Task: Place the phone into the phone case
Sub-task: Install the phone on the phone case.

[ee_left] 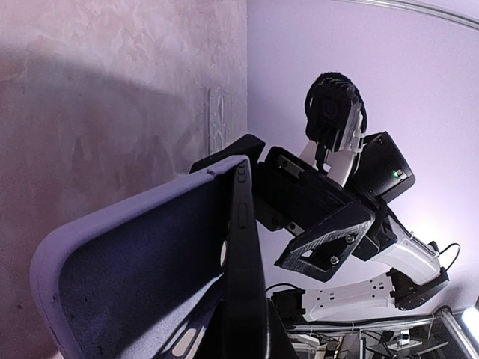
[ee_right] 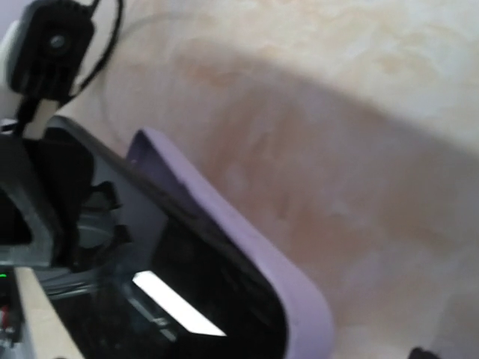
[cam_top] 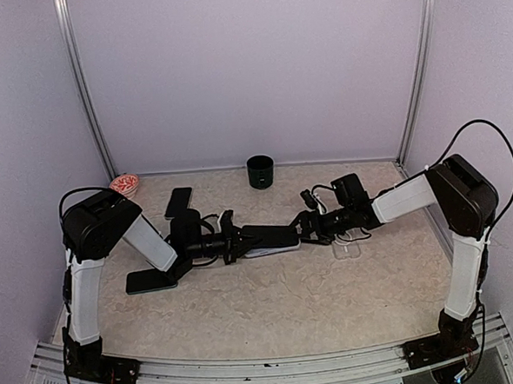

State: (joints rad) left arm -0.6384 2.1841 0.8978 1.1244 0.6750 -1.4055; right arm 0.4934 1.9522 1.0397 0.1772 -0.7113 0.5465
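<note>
Beige marbled tabletop [cam_top: 272,304] and lavender walls fill my feed. My left gripper [cam_top: 240,238] is pinched tight on the lavender soft phone case [ee_left: 112,247] at mid-table. The black slab phone [ee_left: 245,254] lies against the case's open side, seemingly only partly seated, though my wrist view is blurry. My right gripper [cam_top: 305,227] stands spread wide at the phone's far end.
</note>
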